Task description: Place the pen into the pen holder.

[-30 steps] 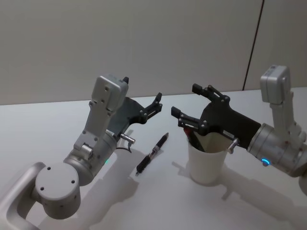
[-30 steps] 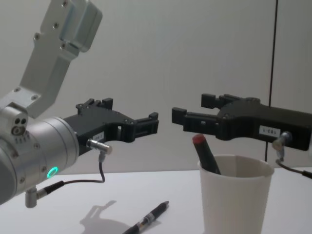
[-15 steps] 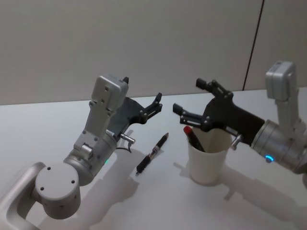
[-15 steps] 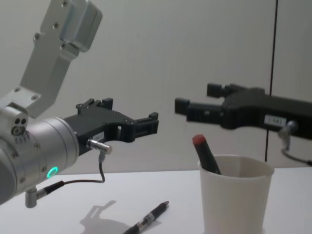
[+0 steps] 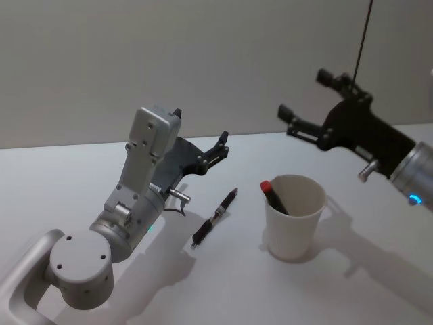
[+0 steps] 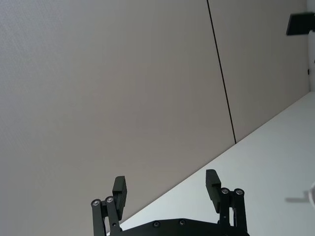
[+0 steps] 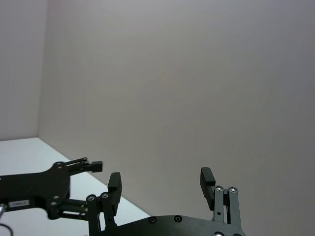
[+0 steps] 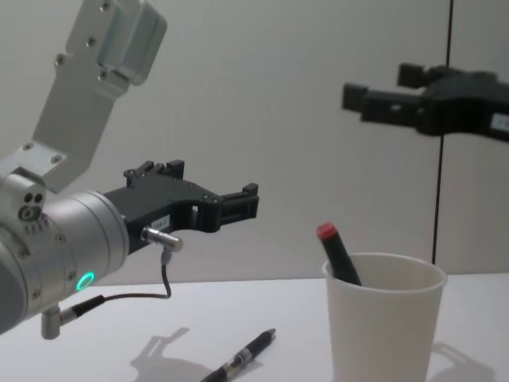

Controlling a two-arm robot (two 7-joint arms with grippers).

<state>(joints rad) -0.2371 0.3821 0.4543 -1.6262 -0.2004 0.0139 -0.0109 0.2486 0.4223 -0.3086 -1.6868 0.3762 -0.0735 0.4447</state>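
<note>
The pen holder (image 5: 295, 220) (image 8: 387, 322), a white paper cup, stands upright on the table right of centre. A dark pen with a red cap (image 5: 272, 195) (image 8: 337, 253) leans inside it, its cap poking above the rim. A second, black pen (image 5: 215, 217) (image 8: 239, 360) lies flat on the table to the left of the cup. My right gripper (image 5: 303, 93) (image 8: 380, 86) (image 7: 160, 179) hangs open and empty high above the cup, a little behind it. My left gripper (image 5: 220, 146) (image 8: 250, 202) (image 6: 167, 188) is open and empty, held above the table behind the lying pen.
The white tabletop (image 5: 223, 284) runs back to a plain grey wall (image 5: 203, 61) with a dark vertical seam at the right. The left arm's grey body (image 5: 128, 217) fills the near left. In the right wrist view the left gripper (image 7: 74, 169) shows farther off.
My right gripper has risen and drawn back to the right, away from the cup's rim. The red-capped pen stays in the cup. The left arm and the lying pen have not moved.
</note>
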